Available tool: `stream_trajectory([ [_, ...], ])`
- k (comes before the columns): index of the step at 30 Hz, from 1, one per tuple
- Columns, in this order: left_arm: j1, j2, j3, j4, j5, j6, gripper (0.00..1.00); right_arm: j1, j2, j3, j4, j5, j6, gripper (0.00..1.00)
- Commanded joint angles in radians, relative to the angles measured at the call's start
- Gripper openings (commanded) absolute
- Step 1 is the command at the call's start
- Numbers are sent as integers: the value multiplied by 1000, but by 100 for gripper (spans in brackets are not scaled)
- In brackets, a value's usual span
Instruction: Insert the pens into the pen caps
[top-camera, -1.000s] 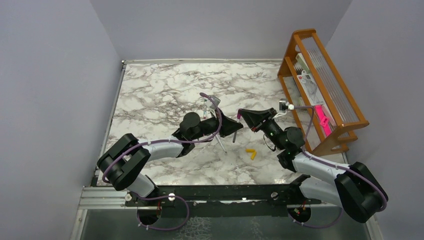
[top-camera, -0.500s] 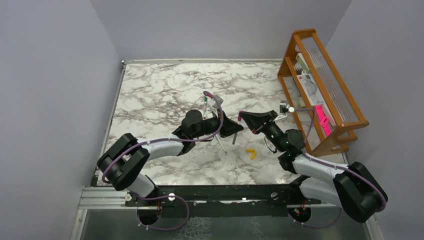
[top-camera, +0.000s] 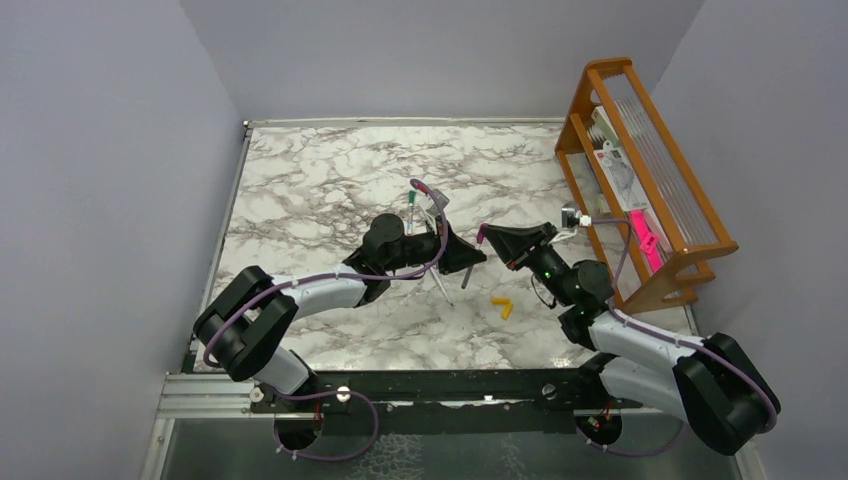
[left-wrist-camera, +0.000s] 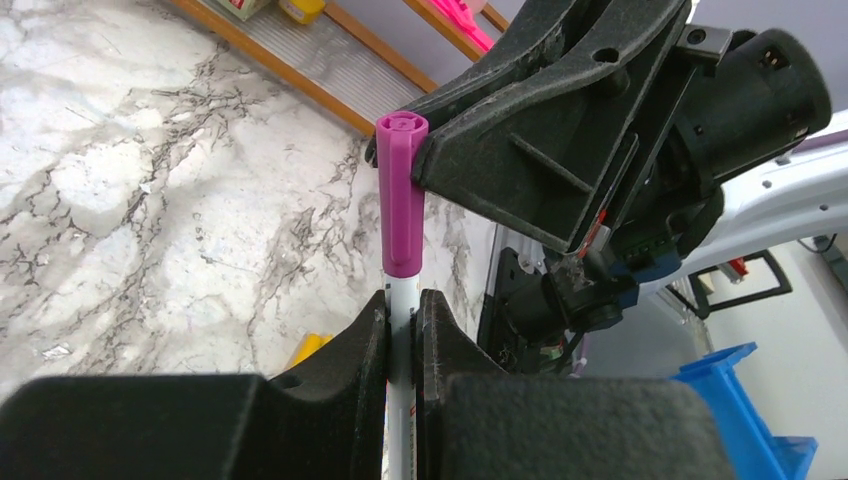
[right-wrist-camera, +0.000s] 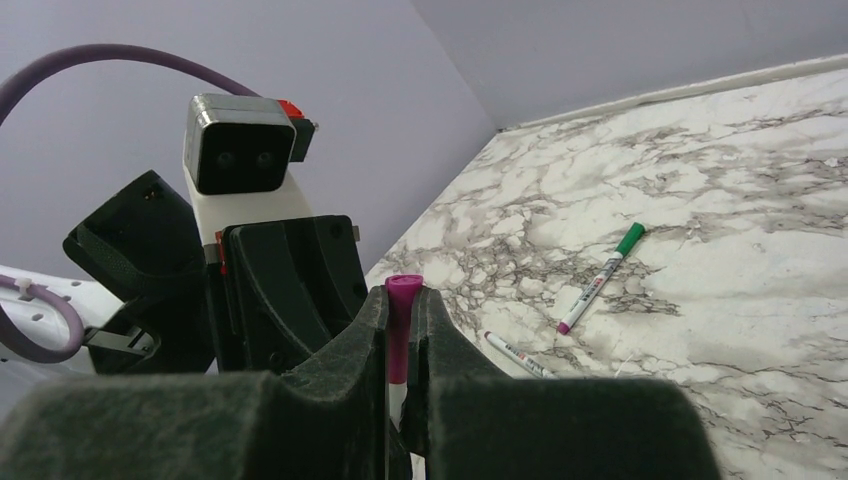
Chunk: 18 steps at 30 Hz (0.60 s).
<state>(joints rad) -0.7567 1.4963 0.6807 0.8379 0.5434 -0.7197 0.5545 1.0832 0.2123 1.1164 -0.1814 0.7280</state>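
My left gripper (left-wrist-camera: 402, 298) is shut on a pen (left-wrist-camera: 400, 310), a thin white barrel standing upright between its fingers. A magenta pen cap (left-wrist-camera: 402, 190) sits over the pen's upper end. My right gripper (right-wrist-camera: 401, 295) is shut on that same magenta cap (right-wrist-camera: 400, 330), and the white barrel shows just under it. In the top view the left gripper (top-camera: 478, 257) and the right gripper (top-camera: 487, 237) meet tip to tip above the table's middle. A pen with a green cap (top-camera: 410, 210) lies behind them, and a bare pen (top-camera: 441, 285) lies under the left gripper. Two yellow-orange caps (top-camera: 502, 305) lie in front.
A wooden rack (top-camera: 650, 180) with papers and a pink item stands along the right edge, close behind my right arm. The marble table (top-camera: 300, 180) ends at grey walls on the left and at the back. The left arm's purple cable (top-camera: 432, 200) loops above its wrist.
Both grippers have stayed shut on pen and cap. The left wrist has edged slightly toward the back and the right gripper has shifted a little toward the front.
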Motion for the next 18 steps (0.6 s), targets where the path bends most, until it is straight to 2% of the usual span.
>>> stream_trajectory([
  [1, 40, -51, 77, 146, -36, 66, 0, 25, -59, 0, -276, -89, -45, 1],
  [4, 41, -59, 56, 104, -29, 95, 0, 25, -103, 26, -319, -48, -58, 2],
  [6, 42, -56, 51, 64, -30, 107, 0, 25, -128, 48, -359, -18, -74, 12],
  [10, 45, -42, 30, 17, -47, 119, 0, 25, -196, 79, -446, 62, -109, 38],
  [11, 47, -38, 25, 6, -56, 123, 0, 25, -217, 86, -476, 86, -120, 42],
  [16, 97, 4, 27, -66, -105, 119, 0, 25, -292, 97, -590, 171, -183, 43],
  [18, 129, 30, 65, -166, -157, 132, 0, 25, -307, 93, -624, 190, -192, 43],
])
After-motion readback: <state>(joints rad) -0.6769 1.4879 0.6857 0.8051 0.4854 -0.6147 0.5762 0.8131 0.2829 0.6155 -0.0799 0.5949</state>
